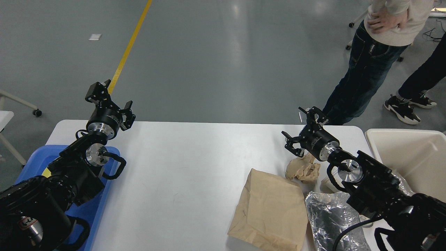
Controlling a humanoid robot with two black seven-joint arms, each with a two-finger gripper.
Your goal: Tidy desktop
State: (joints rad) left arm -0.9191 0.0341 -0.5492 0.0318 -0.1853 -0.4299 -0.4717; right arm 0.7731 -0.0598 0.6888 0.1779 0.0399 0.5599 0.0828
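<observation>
The white desktop (181, 167) fills the middle of the head view. On its right part lie a flat brown paper bag (270, 209), a crumpled brown paper ball (304, 170) and a crinkled silver foil bag (329, 218). My right gripper (302, 128) is open and empty, just above and behind the paper ball. My left gripper (110, 101) is open and empty, raised over the desktop's far left corner, far from the rubbish.
A blue plastic tray (95, 205) sits at the desktop's left edge under my left arm. A cream plastic bin (411, 157) stands at the right edge. Two people (369, 69) stand beyond the far right corner. A small white table (5, 120) is at far left.
</observation>
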